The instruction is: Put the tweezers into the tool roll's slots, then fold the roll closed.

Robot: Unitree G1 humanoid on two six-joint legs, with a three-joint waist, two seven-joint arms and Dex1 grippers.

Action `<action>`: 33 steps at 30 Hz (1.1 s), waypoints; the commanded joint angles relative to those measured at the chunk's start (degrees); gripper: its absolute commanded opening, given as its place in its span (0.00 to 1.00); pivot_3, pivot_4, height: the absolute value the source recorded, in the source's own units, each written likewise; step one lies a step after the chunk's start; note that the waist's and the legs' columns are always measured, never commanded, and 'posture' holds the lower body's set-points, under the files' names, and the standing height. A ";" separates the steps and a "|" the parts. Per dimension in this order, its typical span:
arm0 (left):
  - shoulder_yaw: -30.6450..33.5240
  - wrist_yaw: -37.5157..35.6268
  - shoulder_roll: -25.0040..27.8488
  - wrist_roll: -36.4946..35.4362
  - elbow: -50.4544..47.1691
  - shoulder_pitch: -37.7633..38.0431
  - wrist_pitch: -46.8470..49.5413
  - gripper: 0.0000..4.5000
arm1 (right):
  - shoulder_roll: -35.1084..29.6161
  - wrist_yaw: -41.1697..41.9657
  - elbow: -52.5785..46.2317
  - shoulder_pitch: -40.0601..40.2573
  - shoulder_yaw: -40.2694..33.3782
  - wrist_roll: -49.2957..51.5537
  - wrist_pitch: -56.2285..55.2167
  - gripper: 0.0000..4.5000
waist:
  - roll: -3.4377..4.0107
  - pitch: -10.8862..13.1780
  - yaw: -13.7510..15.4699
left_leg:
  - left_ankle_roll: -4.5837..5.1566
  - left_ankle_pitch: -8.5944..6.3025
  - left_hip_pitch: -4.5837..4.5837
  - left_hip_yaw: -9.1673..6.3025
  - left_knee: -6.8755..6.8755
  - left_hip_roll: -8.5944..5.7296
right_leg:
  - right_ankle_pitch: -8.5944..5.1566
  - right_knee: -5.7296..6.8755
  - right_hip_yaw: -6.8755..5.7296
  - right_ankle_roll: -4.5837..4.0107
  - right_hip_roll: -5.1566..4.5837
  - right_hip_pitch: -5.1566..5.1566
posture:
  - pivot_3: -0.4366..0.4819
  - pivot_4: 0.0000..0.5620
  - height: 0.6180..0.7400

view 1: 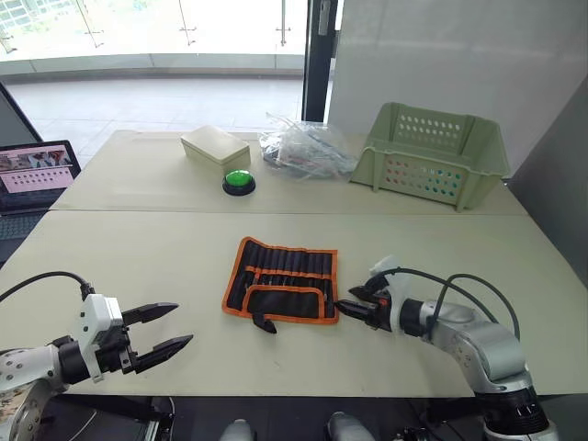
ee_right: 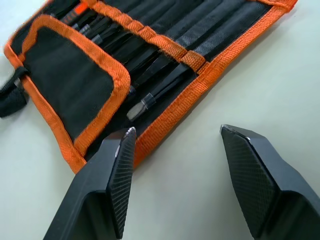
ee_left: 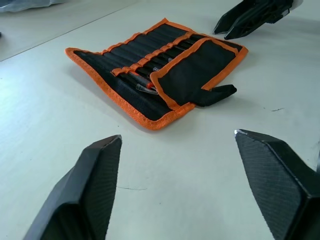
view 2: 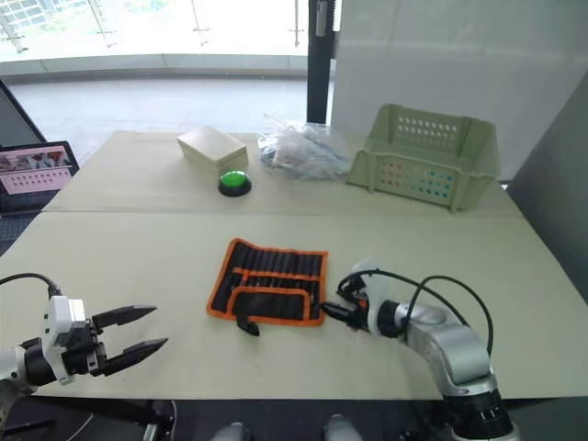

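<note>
Beside the tool roll's (view 1: 282, 279) right edge, the right gripper (view 1: 352, 310) hangs with jaws open and empty; the left gripper (view 1: 165, 331), jaws also spread and empty, waits well off to the left. Tweezers (ee_right: 150, 102) already sit in the slots (ee_right: 145, 37), and the lower flap is turned up over them, so I judge loading done and the closing fold still ahead. Farther back on the pale tabletop (view 1: 138, 257) sit a green button (view 1: 239, 181), a box (view 1: 216, 147), a plastic bag (view 1: 303, 147) and a green basket (view 1: 432, 156), with windows behind.

head views overlook the tool roll (view 1: 280, 281); wrist views sit close.
</note>
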 commanded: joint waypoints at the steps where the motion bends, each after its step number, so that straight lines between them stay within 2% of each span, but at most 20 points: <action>1: 0.77 0.84 -0.64 -0.02 -1.92 0.44 -1.42 1.00 | 1.67 -0.55 2.40 -1.44 -1.67 3.37 3.67 0.65 | 0.00 0.00 -0.04 | 0.00 0.00 0.01 0.00 0.00 0.00 | 0.00 0.00 0.00 0.00 0.00 0.00 | 0.48 0.27 0.78; 11: -0.07 2.19 -3.37 0.05 -1.47 -0.85 -4.20 1.00 | 8.70 -2.17 9.94 -5.34 -4.58 7.60 5.12 0.65 | -0.02 -0.02 -1.42 | 0.00 0.00 0.09 0.00 0.00 0.05 | 0.00 0.11 0.00 0.00 0.07 0.02 | 0.48 0.27 0.78; 23: -0.45 2.17 -2.77 0.09 -0.98 -1.03 -4.06 1.00 | 10.62 -5.18 11.39 -6.56 -7.77 10.73 5.89 0.65 | -0.01 -0.01 -1.38 | 0.00 0.00 0.08 0.00 -0.01 0.07 | 0.00 0.14 0.02 0.00 0.09 -0.01 | 0.48 0.27 0.78; 24: -0.51 2.14 -2.75 0.13 -0.86 -1.08 -4.03 1.00 | 10.76 -5.47 11.54 -6.60 -8.03 10.90 5.93 0.53 | -0.01 -0.01 -1.37 | 0.00 0.00 0.08 0.00 -0.01 0.07 | 0.00 0.14 0.02 0.00 0.09 -0.01 | 0.48 0.27 0.78; 31: -0.69 1.83 -2.68 0.48 -0.28 -1.36 -4.04 1.00 | 10.88 -6.29 12.04 -6.65 -8.26 11.18 5.47 0.01 | -0.01 -0.01 -1.33 | 0.00 0.00 0.07 0.00 -0.01 0.06 | 0.00 0.13 0.01 0.00 0.09 -0.01 | 0.48 0.27 0.78; 33: -0.62 1.64 -2.64 0.65 0.01 -1.43 -4.05 1.00 | 11.05 -6.60 11.98 -6.56 -8.23 11.48 5.38 0.01 | -0.01 -0.01 -1.26 | 0.00 0.00 0.08 0.00 -0.01 0.06 | 0.00 0.13 0.01 0.00 0.09 0.01 | 0.48 0.27 0.78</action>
